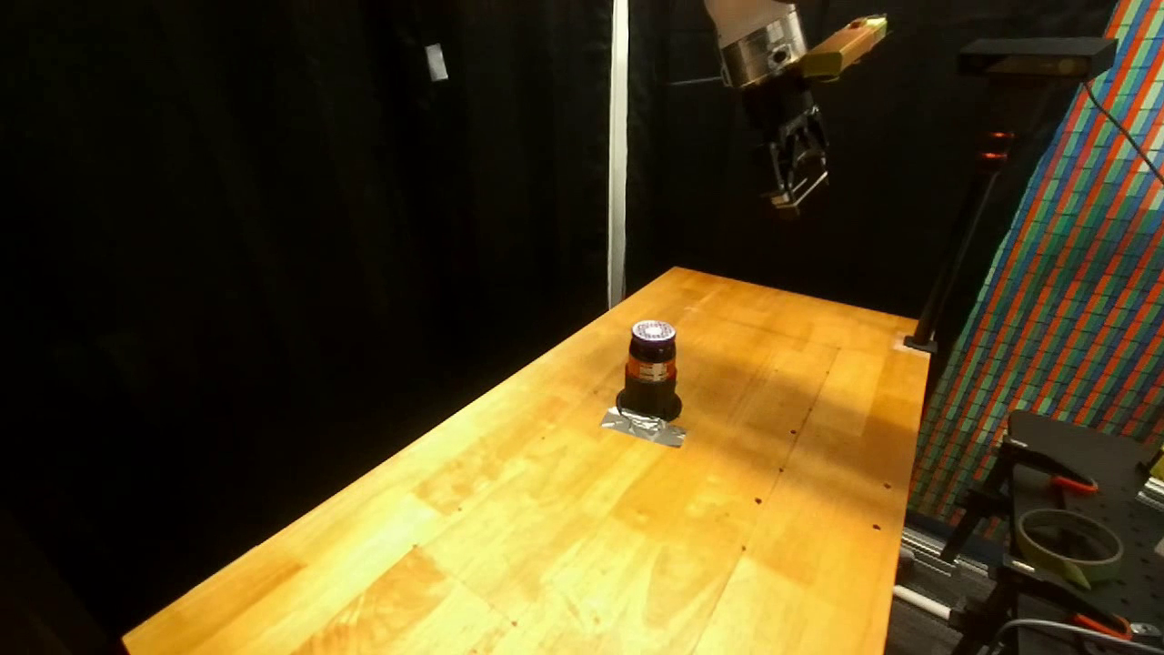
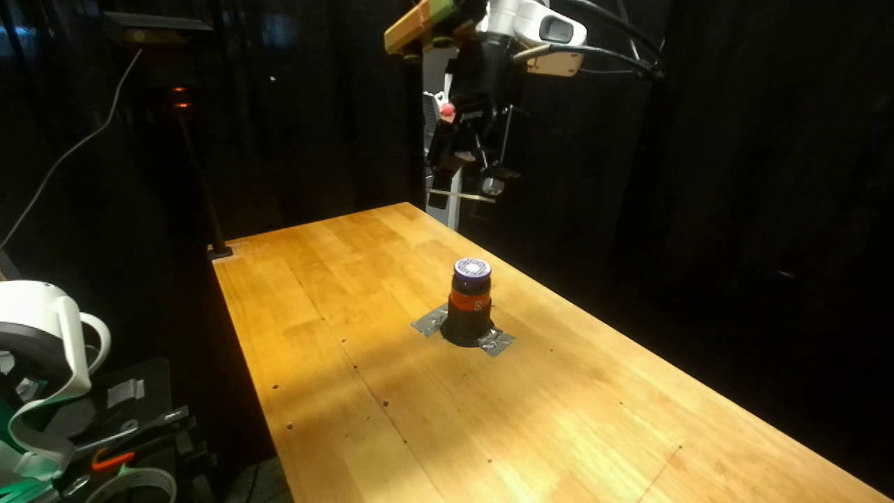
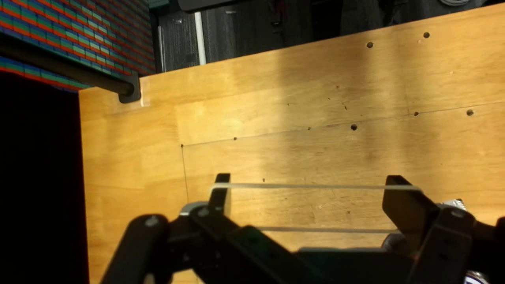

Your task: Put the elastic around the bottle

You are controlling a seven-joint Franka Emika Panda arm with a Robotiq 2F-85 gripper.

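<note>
Black gripper (image 3: pixel 308 189) is sitting nearest the lens in the wrist view, its two fingers (image 3: pixel 408 209) standing wide apart. Pale elastic (image 3: pixel 307 185) is looping around the outside of both, two strands running straight across the gap. From where I'm standing, gripper and arm (image 1: pixel 755 36) are hanging high, well apart from the bottle (image 1: pixel 652 368), with a yellowish box (image 1: pixel 846 50) sticking out at the wrist.

Bottle is standing upright on the wooden table (image 1: pixel 564 537) in both exterior views: dark body, orange label, round pale patterned top. Black base (image 2: pixel 466 325) is flaring at its foot; can't tell whether that's a separate piece. Silver tape (image 2: pixel 431 321) is lying on the wood, touching the base on two sides.

At a table corner, a dark post (image 3: pixel 79 70) is rising, flat dark box (image 1: pixel 1037 59) on top, small red lights (image 1: pixel 996 155) glowing below. Black curtain (image 1: pixel 273 273) is hanging beyond the table; striped multicoloured panel (image 1: pixel 1073 264) is slanting past the post. Tape roll (image 1: pixel 1098 571) is lying on a dark side surface (image 1: pixel 1137 569); in an exterior view, white headset-like gear (image 2: pixel 42 314) is sitting near there.
</note>
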